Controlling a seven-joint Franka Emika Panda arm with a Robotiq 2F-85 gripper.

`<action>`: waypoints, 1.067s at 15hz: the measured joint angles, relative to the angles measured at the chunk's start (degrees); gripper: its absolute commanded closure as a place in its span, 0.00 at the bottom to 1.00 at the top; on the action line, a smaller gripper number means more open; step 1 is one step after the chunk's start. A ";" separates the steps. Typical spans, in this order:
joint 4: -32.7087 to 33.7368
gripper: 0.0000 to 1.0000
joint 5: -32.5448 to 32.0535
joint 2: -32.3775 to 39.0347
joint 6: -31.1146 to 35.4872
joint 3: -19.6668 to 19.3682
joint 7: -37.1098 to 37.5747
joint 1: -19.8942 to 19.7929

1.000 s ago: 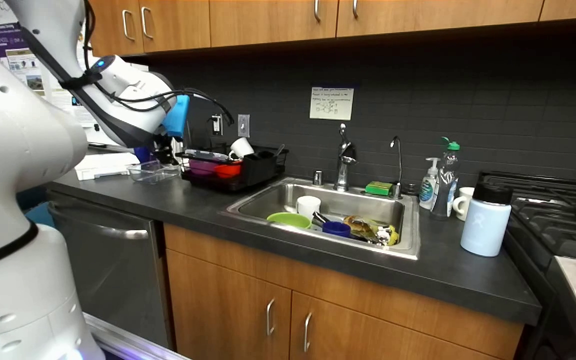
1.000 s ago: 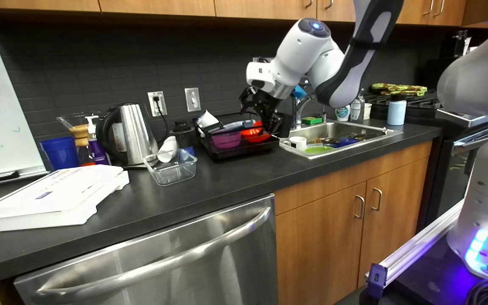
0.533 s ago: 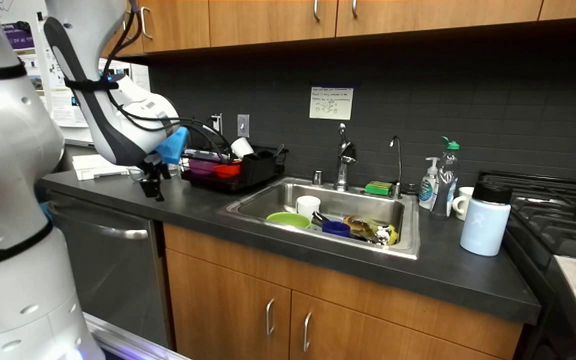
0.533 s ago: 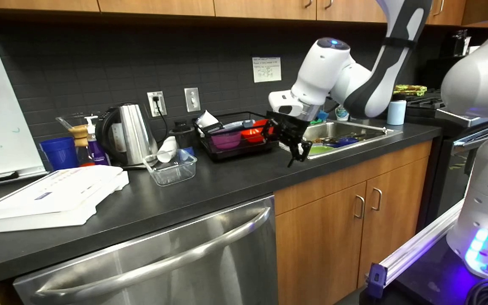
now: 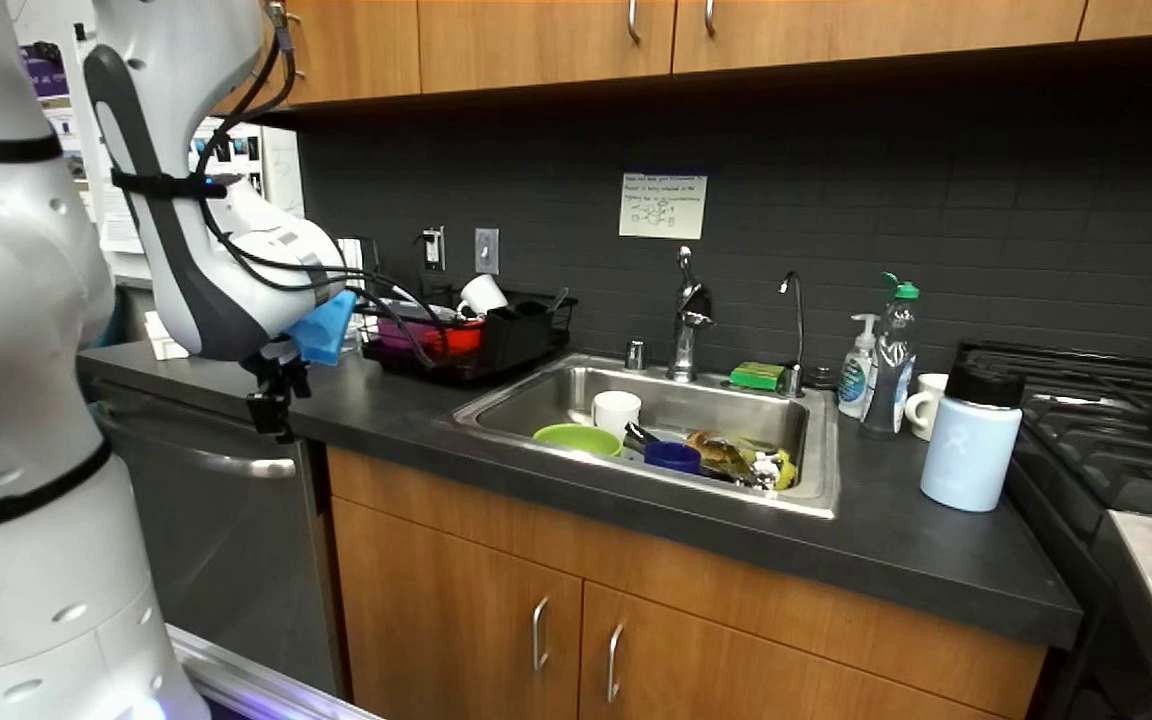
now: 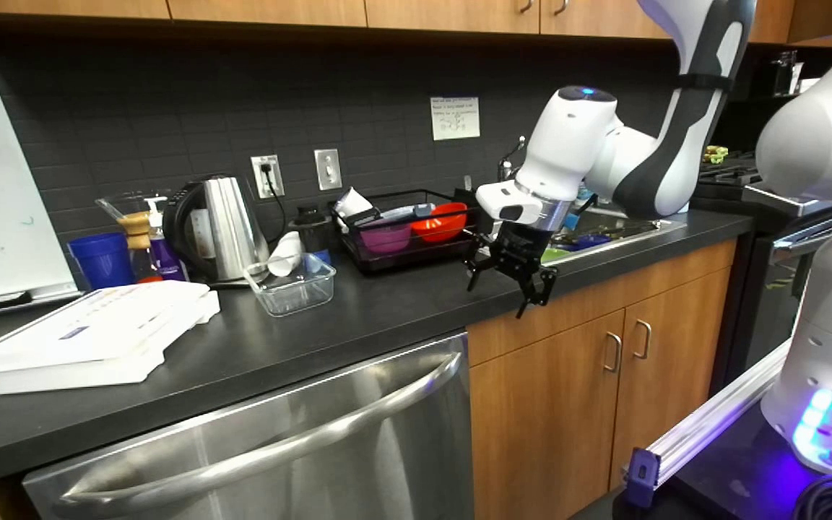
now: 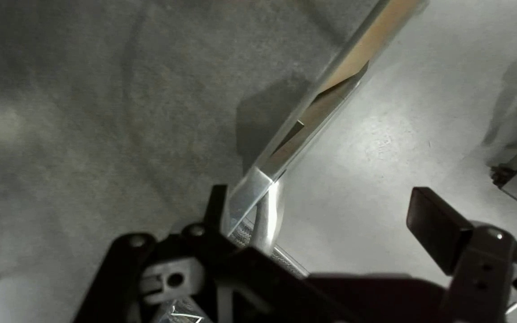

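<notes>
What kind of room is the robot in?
It looks like a kitchen: you can see a sink, a stove and a silver kettle. Whether it's in a home or an office, I can't say.

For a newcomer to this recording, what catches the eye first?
Most likely the white robot arm, its gripper hanging open and empty by the front edge of the counter. Then colour: the red bowl in the black dish rack and the green dish in the sink.
</notes>
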 measured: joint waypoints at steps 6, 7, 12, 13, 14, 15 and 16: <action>0.02 0.00 -3.12 1.26 -0.26 -4.25 0.20 4.58; 0.10 0.00 -3.97 1.23 -0.26 -4.25 0.46 4.60; 0.54 0.00 -9.66 0.48 -0.27 -4.48 4.78 4.61; 0.56 0.00 -11.22 0.46 -0.53 -4.58 6.14 4.60; 0.56 0.00 -12.95 0.47 -1.03 -4.70 7.62 4.58; 0.55 0.00 -14.67 0.47 -1.79 -4.80 9.13 4.57; 0.54 0.00 -16.34 0.50 -2.69 -4.83 10.47 4.57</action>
